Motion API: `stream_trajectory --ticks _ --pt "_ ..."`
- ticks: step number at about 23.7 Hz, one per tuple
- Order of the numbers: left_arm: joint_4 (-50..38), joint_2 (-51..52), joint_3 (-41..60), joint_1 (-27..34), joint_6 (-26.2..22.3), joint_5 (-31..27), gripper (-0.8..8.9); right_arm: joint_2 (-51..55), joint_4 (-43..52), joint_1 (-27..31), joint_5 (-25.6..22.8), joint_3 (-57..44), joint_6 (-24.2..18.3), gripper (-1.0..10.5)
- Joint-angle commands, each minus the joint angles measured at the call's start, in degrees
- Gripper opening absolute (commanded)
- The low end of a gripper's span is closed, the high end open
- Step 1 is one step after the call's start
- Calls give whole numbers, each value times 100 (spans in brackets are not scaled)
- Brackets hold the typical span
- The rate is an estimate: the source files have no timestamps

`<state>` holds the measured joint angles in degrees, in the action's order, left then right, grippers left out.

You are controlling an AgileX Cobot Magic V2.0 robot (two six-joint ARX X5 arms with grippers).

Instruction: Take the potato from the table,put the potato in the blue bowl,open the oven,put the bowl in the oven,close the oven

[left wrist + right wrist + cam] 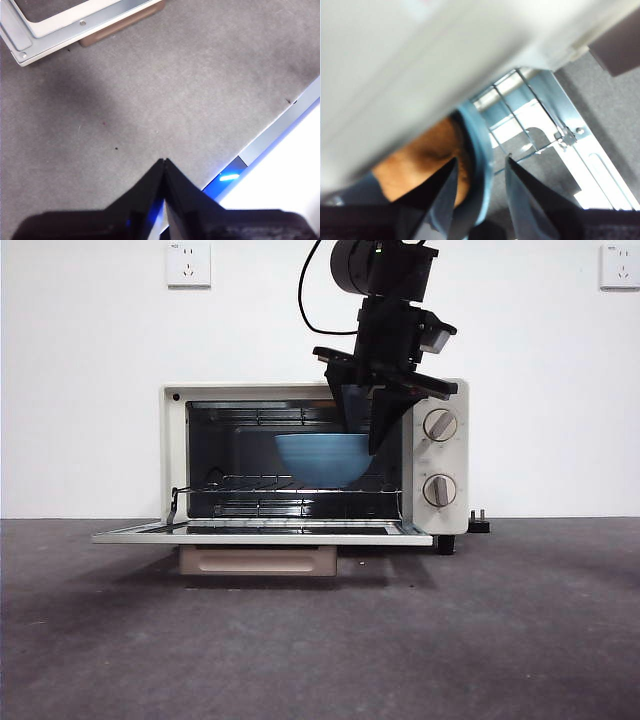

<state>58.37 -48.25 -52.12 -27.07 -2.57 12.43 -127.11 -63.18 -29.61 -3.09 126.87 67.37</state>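
Table: the dark grey speckled table [320, 640] lay bare in front of the cream-white toaster oven [315, 462].
Door: the oven's door was dropped flat, its edge nearest.
Left gripper [164, 162]: jaws closed, empty, near the table's front edge.
Right gripper [481, 167]: jaws straddled the matte blue bowl's [322, 458] rim, inside the oven.
Potato: orange-brown lump [427, 160] in the bowl, half hidden, blurred.
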Motion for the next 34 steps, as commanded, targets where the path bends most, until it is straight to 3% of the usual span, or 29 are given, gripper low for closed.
stream_trajectory --ticks 1,6,12,15,24,29,32,34 --pt "-2 33 20 -13 -90 -7 -6 28 4 -26 -39 153 -195 161" --pt "74 50 20 -13 -90 -7 -6 28 -258 -116 -83 487 -365 159" --pt "81 118 20 -13 -85 -7 -6 28 -997 -116 -365 898 -951 158" --pt "94 146 20 -13 -79 -7 -6 31 -1259 -118 -522 1191 -1453 158" --pt "-103 127 20 -9 -4 -46 -6 378 -1563 -345 -634 2264 -3668 154" --pt "-592 55 20 24 118 26 -7 1097 -1572 -715 -1014 2288 -5484 96" --pt "-791 -42 20 105 118 160 -7 1506 -1572 -868 -1062 2288 -6212 83" --pt "-866 -133 20 173 116 166 -7 1733 -1578 -909 -1062 2286 -6443 83"
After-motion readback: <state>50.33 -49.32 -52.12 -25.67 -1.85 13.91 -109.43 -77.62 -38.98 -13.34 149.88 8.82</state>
